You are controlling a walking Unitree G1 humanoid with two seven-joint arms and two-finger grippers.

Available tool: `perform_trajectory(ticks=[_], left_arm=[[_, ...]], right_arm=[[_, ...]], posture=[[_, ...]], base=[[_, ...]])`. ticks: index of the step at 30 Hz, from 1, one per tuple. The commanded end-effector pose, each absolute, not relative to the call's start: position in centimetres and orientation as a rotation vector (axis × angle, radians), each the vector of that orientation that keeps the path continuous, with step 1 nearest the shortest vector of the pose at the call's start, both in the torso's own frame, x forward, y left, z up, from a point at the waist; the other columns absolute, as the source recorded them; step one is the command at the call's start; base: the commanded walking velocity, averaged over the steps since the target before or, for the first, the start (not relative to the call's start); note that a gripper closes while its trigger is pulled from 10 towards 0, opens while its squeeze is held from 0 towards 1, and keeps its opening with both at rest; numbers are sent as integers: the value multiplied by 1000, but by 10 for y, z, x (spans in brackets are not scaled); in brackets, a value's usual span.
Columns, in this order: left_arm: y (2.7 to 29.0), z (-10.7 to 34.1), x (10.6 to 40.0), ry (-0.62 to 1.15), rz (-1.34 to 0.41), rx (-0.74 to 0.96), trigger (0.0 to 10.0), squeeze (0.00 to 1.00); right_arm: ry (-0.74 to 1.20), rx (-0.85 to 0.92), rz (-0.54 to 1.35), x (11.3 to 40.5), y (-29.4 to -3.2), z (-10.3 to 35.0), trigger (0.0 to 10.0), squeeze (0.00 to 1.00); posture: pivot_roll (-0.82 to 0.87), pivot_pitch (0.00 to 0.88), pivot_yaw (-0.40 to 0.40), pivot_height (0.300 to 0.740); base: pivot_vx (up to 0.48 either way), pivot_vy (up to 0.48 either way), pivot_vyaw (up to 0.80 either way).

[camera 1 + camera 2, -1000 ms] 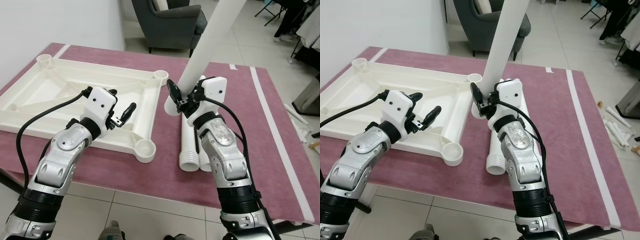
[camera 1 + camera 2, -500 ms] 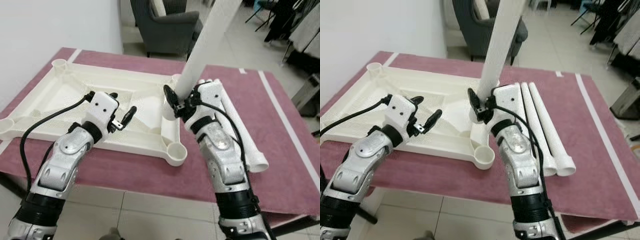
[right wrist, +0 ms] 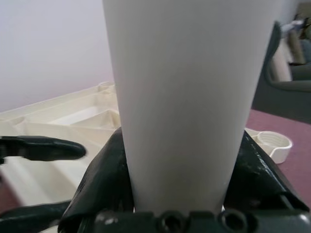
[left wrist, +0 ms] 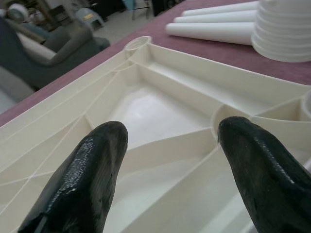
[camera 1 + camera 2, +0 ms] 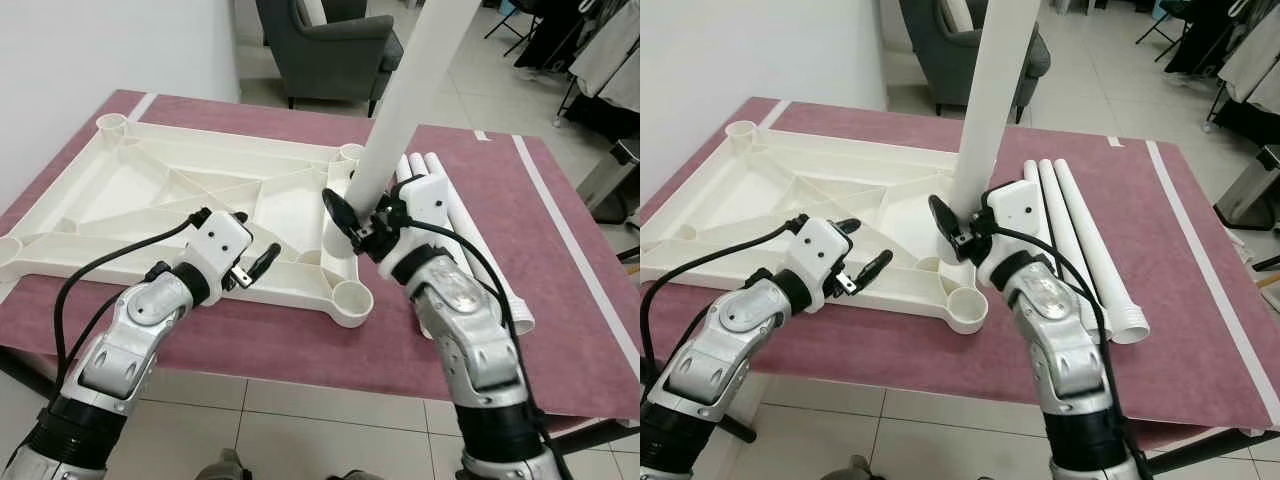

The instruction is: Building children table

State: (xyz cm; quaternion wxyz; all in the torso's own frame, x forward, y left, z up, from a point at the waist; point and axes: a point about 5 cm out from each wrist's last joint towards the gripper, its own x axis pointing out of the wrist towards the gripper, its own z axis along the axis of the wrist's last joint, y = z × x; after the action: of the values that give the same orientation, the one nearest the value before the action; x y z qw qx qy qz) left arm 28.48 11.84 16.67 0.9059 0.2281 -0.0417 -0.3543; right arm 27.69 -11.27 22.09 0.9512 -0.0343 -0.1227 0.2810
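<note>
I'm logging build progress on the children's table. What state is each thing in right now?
Tabletop: upside down on the maroon cloth, corner sockets showing with no legs fitted.
Held leg: upright, slightly tilted, clamped near its lower end.
Spare legs: lying side by side on the cloth.
Right gripper: shut on the held leg.
Left gripper: open, above the tabletop.

Tabletop left of 3 legs

Bright, even daylight (wrist close-ups soft)
</note>
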Motion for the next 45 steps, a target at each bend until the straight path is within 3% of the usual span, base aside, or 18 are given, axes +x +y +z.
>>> perform_trajectory(ticks=[1,10,19,20,23,24,26,27,29,30,32,33,35,36,45], left_arm=[[114,152,278,-22,-849,524,10000,0],[116,138,272,102,-1178,660,10000,0],[114,137,294,103,-1180,793,10000,0],[113,137,297,101,-1188,813,9255,0],[113,137,297,101,-1188,813,9255,0],[111,136,299,104,-1214,823,6980,0],[111,136,299,104,-1214,823,6980,0],[110,137,300,106,-1240,825,4118,0],[110,137,300,106,-1240,825,4118,0],[108,139,301,106,-1276,816,2902,0],[108,139,301,106,-1276,816,2902,0],[106,139,298,114,-1338,802,902,0],[106,139,298,114,-1338,802,902,0],[104,137,295,124,-1393,789,0,0],[99,134,293,122,-1451,771,0,0]], right_arm=[[-235,-27,636,270,-115,226,10000,0],[-170,-4,763,259,-116,218,10000,0],[-115,-65,714,261,-117,202,10000,0],[-107,-63,707,261,-116,200,10000,0],[-107,-63,707,261,-116,200,10000,0],[-97,-55,704,260,-115,200,10000,0],[-97,-55,704,260,-115,200,10000,0],[-91,-49,700,260,-114,199,10000,0],[-91,-49,700,260,-114,199,10000,0],[-86,-42,690,260,-114,198,10000,0],[-86,-42,690,260,-114,198,10000,0],[-81,-32,673,260,-114,196,10000,0],[-81,-32,673,260,-114,196,10000,0],[-79,-22,656,261,-114,194,10000,0],[-99,-28,596,266,-115,186,10000,0]], posture=[[67,74,-27,740],[66,81,-39,740],[60,84,-42,740],[57,84,-39,740],[57,84,-39,740],[54,86,-37,740],[54,86,-37,740],[48,88,-32,740],[48,88,-32,740],[42,90,-28,740],[42,90,-28,740],[35,91,-22,740],[35,91,-22,740],[31,91,-18,740],[29,91,-17,740]], base=[[0,0,0],[0,0,0],[0,0,0],[0,0,0],[0,0,0],[0,0,0],[0,0,0],[0,0,0],[0,0,0],[0,0,0],[0,0,0],[0,0,0],[0,0,0],[0,0,0],[0,0,0]])
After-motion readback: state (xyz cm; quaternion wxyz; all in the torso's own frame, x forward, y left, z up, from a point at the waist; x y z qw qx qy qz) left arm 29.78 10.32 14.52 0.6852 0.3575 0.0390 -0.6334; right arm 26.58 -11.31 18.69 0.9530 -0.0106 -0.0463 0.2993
